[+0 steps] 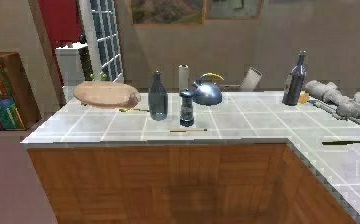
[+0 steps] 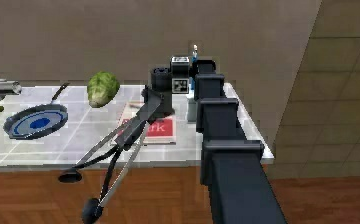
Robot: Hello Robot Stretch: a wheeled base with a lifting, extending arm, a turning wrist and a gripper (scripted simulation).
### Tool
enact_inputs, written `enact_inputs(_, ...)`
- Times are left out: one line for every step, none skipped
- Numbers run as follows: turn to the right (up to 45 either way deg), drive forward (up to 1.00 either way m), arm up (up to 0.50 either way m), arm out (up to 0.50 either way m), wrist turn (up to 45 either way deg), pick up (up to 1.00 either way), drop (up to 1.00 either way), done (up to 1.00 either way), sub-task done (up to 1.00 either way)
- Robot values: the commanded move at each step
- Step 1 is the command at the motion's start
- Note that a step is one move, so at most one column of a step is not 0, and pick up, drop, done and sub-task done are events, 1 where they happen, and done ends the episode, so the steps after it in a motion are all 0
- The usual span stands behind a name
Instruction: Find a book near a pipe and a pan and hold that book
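A red and white book [image 2: 154, 128] lies flat on the tiled counter [image 2: 48, 146]. To its left sit a round blue pan-like dish [image 2: 36, 122] and a green lettuce head [image 2: 103, 88]. A grey pipe-like piece [image 2: 0, 88] lies at the arm side view's far left and again at the forward view's right [image 1: 343, 100]. The dark arm [image 2: 228, 150] reaches over the counter. The gripper [image 2: 80, 194] stretches down-left from its body across the book, its thin fingers [image 2: 113, 160] ending over the counter's front edge. It holds nothing.
In the forward view the counter [image 1: 248, 120] carries a bread loaf [image 1: 106, 93], two dark bottles [image 1: 159, 95] [image 1: 296, 80], a pepper mill [image 1: 186, 110], a kettle [image 1: 207, 92] and a cup [image 1: 251, 78]. A bookshelf [image 1: 6, 90] stands at the left. Wood cabinets front the counter.
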Motion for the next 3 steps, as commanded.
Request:
enact_inputs(0.0, 0.00, 0.00, 0.00, 45.0, 0.00, 0.00, 0.00, 0.00)
enact_inputs(0.0, 0.00, 0.00, 0.00, 45.0, 0.00, 0.00, 0.00, 0.00)
enact_inputs(0.0, 0.00, 0.00, 0.00, 30.0, 0.00, 0.00, 0.00, 0.00)
